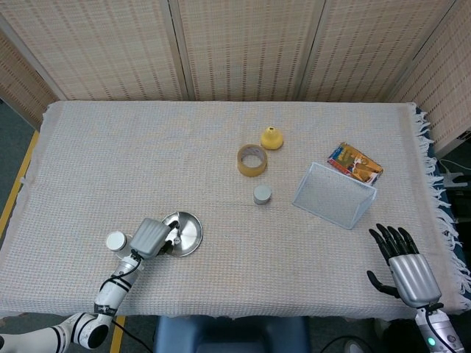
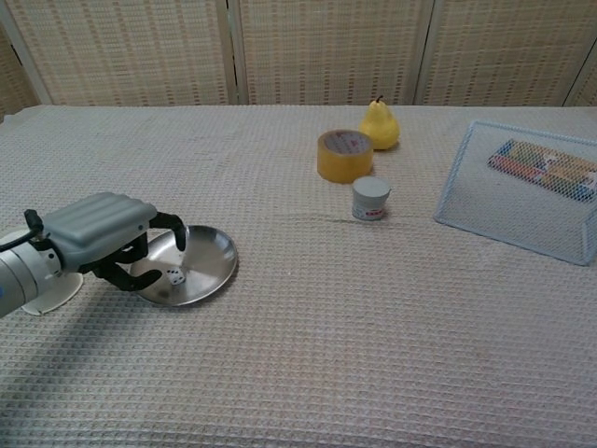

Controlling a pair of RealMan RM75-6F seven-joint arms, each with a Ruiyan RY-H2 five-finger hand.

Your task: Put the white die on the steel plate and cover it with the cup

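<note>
Steel plate: the round steel plate (image 2: 201, 266) lies on the near left of the worktop (image 2: 308, 364), its left part covered by the left hand.
White die: the white die (image 2: 173, 275) lies on the plate, in its left half, just under the hand's fingertips and apart from them in the chest view.
Left hand: the left hand (image 2: 104, 233) hangs over the plate's left edge, its fingers (image 2: 177, 229) curled downward and apart from the thumb, nothing between them.
Cup: the white cup (image 1: 115, 240) sits on the cloth just left of the left hand; in the chest view only part of it (image 2: 47, 289) shows behind the wrist.
Right hand: the right hand (image 1: 407, 270) sits at the near right corner in the head view, fingers spread and empty, well apart from everything else.
Cloth: a beige waffle-weave cloth covers the whole worktop.
Tape roll: a yellow tape roll (image 2: 344, 155) lies at centre far, with a yellow pear (image 2: 380, 124) just behind it to the right.
Small jar: a small grey-lidded jar (image 2: 370, 199) stands near the tape, on its near side.
Mesh basket: a pale blue mesh basket (image 2: 522, 201) lies tipped on the right, with a colourful packet (image 1: 355, 162) at its far side.
</note>
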